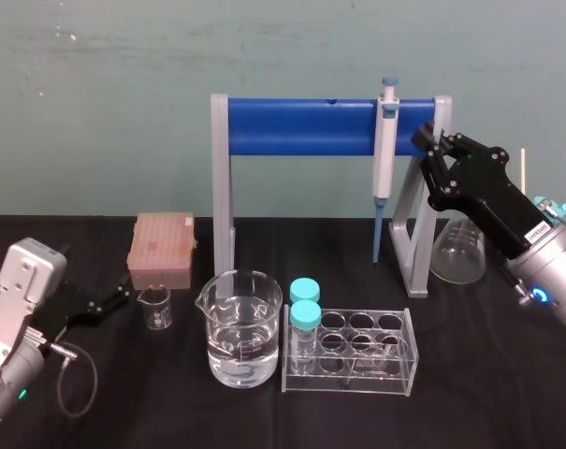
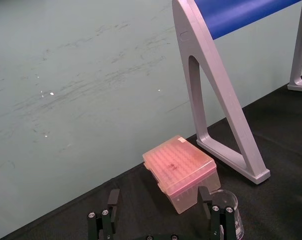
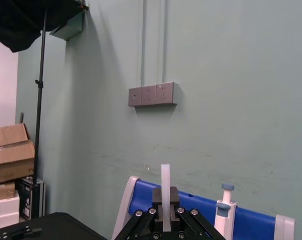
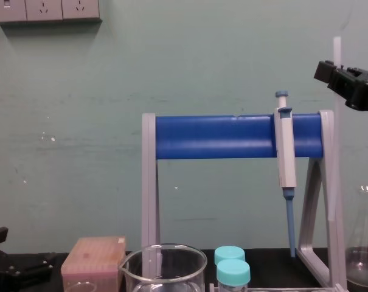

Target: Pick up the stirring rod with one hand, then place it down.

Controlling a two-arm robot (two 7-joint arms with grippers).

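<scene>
On my right wrist feed, the right gripper [image 3: 165, 196] has its jaws closed to a narrow slot around the stirring rod [image 3: 165, 175]. The rod stands upright between them, its top poking above the fingertips. From the head camera I see that gripper raised high over the right end of the tabletop. It is beside the right leg of the pipette stand [image 1: 301, 126] and above the flask [image 1: 460, 248], with its grey wrist sloping down toward the right edge. The left gripper [image 1: 119, 299] rests low near the left edge, jaws spread wide and empty, pointing at the pink tip box [image 2: 180, 167].
</scene>
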